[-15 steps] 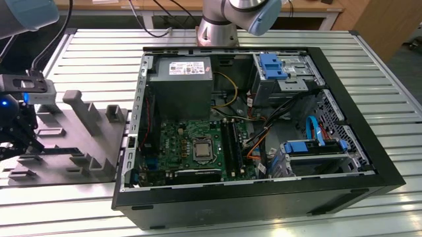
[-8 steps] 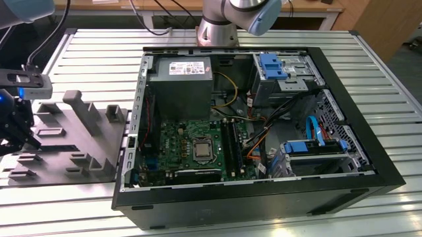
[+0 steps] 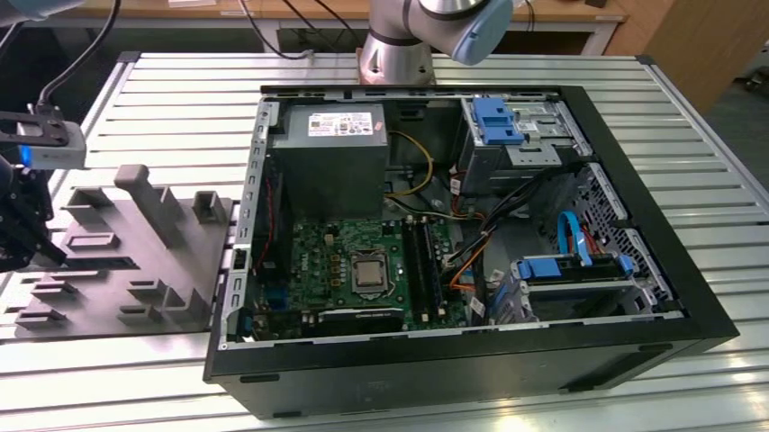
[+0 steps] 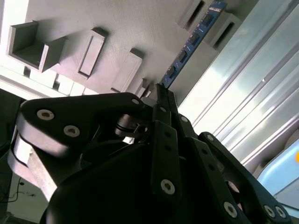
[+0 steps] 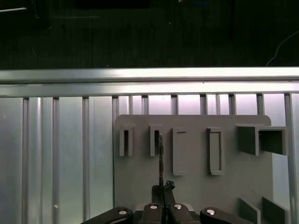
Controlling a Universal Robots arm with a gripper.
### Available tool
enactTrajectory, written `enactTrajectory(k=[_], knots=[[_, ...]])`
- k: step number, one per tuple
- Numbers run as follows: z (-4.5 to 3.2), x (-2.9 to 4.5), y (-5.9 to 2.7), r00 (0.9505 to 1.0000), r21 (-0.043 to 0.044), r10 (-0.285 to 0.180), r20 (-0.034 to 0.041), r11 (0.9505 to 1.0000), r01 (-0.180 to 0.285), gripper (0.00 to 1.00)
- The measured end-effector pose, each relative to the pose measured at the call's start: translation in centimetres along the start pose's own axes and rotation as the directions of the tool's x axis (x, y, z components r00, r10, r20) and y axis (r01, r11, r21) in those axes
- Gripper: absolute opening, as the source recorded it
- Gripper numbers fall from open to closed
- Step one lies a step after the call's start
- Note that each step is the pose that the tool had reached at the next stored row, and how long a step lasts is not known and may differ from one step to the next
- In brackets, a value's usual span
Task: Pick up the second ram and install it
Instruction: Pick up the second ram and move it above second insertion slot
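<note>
Second wrist view: the second ram (image 4: pixel 189 44), a slim blue board with a row of black chips, lies level in the gripper (image 4: pixel 161 89), its long axis crosswise to the fingers (image 4: pixel 164 135). We note them pressed together near its middle, pinching the thin board. The far end sits among the raised slotted blocks of a matte grey holder (image 4: pixel 93 23); we cannot tell whether it is clear of its slot. The ribbed aluminium table (image 3: pixel 157 90) lies beneath. The open black computer case (image 3: pixel 481 369) sits well apart, toward the exterior view's right.

Ram (image 4: pixel 192 41) seemingly over fixture (image 3: pixel 121 270); case (image 3: pixel 481 364) beside it.
</note>
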State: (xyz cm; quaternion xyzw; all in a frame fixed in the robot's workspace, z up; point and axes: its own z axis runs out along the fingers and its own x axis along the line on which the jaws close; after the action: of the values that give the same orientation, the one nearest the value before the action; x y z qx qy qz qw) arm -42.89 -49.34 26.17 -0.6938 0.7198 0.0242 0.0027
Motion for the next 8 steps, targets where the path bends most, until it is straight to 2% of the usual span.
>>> enactTrajectory(k=[8], knots=[[-1.33,-0.05,0.04,1.0000,0.0000,0.000,0.0000,1.0000,0.000,0.11]])
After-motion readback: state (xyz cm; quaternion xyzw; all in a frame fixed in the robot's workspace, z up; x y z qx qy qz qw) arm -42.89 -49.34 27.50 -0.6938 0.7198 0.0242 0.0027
